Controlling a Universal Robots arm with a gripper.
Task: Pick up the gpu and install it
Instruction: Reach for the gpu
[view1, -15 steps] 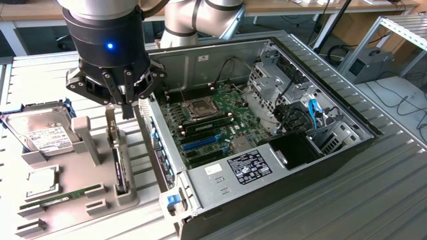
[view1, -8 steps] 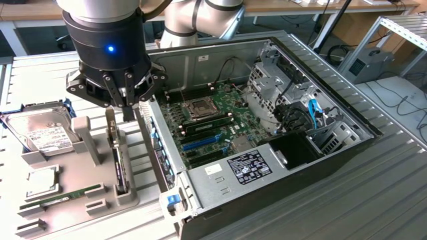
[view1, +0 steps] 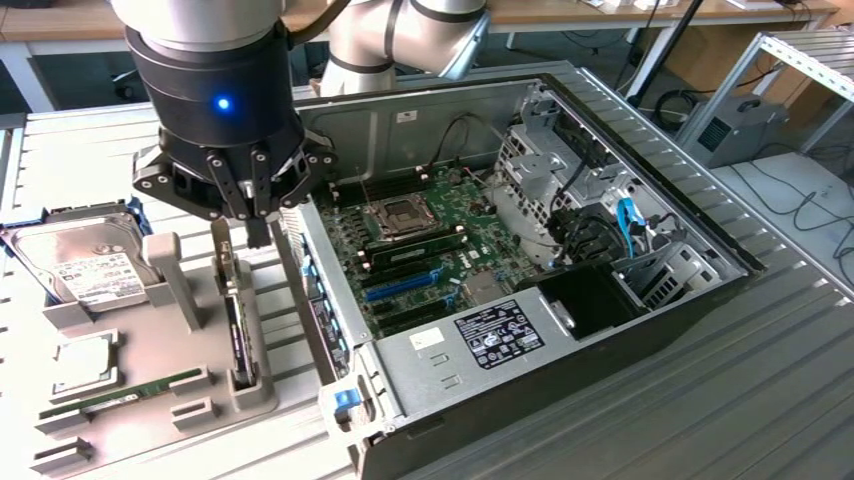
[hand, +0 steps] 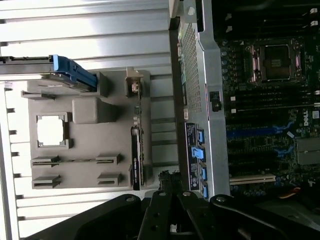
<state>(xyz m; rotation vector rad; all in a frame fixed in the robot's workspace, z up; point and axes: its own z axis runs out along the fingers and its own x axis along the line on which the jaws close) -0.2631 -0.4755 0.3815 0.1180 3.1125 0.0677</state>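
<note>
Gpu (view1: 238, 335) stands on edge in grey holder (view1: 147, 365), at exterior view's left of open computer case (view1: 441, 345); not yet lifted. Gripper (view1: 254, 238) high up, on card's case side, fingers shut, holding nothing. Step, by judgement: approach for pick-up. Grasp calls for fingers parted, lined up astride thin top edge.

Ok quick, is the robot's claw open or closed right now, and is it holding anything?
Gripper: closed, holding nothing, high up, on the gpu's case side.
</note>
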